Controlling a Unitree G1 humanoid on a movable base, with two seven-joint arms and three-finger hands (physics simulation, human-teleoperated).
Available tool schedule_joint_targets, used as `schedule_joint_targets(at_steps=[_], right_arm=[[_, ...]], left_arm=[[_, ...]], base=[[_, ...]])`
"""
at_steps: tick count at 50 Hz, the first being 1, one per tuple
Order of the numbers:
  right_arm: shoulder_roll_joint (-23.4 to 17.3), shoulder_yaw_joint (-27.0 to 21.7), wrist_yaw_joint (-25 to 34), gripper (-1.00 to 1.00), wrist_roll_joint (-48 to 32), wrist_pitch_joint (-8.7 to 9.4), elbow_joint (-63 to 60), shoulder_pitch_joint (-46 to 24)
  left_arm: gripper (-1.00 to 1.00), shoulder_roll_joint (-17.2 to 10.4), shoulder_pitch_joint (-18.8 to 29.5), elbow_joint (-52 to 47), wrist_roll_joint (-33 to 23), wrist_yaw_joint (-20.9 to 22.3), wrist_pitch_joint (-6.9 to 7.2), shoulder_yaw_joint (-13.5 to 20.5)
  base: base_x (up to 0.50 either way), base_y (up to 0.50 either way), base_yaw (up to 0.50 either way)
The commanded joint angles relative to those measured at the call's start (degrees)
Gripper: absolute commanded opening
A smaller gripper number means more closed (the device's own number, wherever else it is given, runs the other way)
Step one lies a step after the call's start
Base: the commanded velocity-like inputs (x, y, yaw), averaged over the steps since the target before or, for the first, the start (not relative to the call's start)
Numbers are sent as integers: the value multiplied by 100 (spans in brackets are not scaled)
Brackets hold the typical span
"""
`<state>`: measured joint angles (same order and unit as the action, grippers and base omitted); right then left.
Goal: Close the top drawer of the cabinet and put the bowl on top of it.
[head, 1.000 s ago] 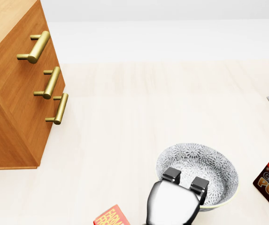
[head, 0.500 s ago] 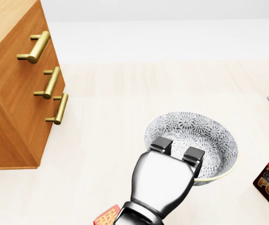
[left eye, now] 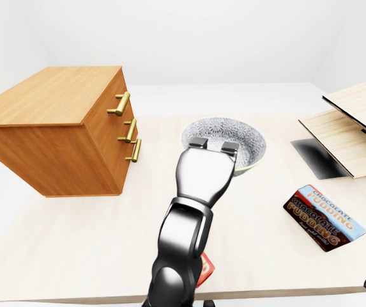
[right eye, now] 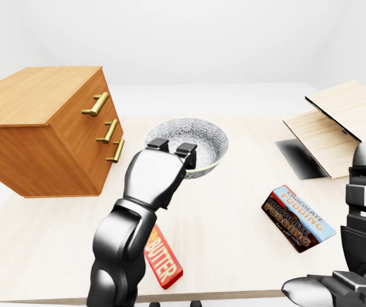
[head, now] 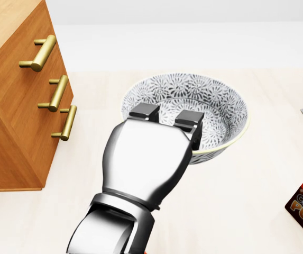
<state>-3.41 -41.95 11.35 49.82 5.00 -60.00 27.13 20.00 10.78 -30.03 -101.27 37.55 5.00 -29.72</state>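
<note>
Bowl (head: 214, 106), grey-patterned, is pinched at its near rim by the closed fingers of the left hand (head: 146, 159), over the pale surface (left eye: 106, 236). The right hand (right eye: 355, 256) hangs empty, fingers spread, at the right-eye view's lower right. The cabinet (left eye: 55, 121) stands left of the bowl.

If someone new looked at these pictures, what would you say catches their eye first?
The shiny left hand fills the lower middle of the head view, its fingers hooked over the near rim of the patterned bowl. At the left stands the wooden cabinet with three brass handles, its drawers looking shut, and a chocolate pudding box lies at the right of the left-eye view.
</note>
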Motion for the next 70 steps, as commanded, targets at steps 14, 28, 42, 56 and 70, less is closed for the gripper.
schedule_joint_targets(at_steps=[14, 28, 42, 56, 70], right_arm=[[22, -4, -4, 100, -73, 0, 0, -108], [83, 25, 39, 100, -181, 0, 0, -176], [74, 160, 31, 100, -264, 0, 0, -113], [60, 275, 4, 100, -350, 0, 0, -88], [127, 506, 40, 100, -611, 0, 0, -82]], left_arm=[[-100, -132, 2914, -331, -166, 245, 0, 2022], [-100, -1019, 4072, 25, 207, 245, 0, 2547], [-100, -2120, 4770, 728, 1079, 245, 0, 3044], [-100, -2933, 4857, 981, 1808, 245, 0, 3290], [-100, -4019, 4887, 1509, 3108, 245, 0, 3818]], base=[[0, 0, 0], [0, 0, 0], [0, 0, 0], [0, 0, 0], [0, 0, 0]])
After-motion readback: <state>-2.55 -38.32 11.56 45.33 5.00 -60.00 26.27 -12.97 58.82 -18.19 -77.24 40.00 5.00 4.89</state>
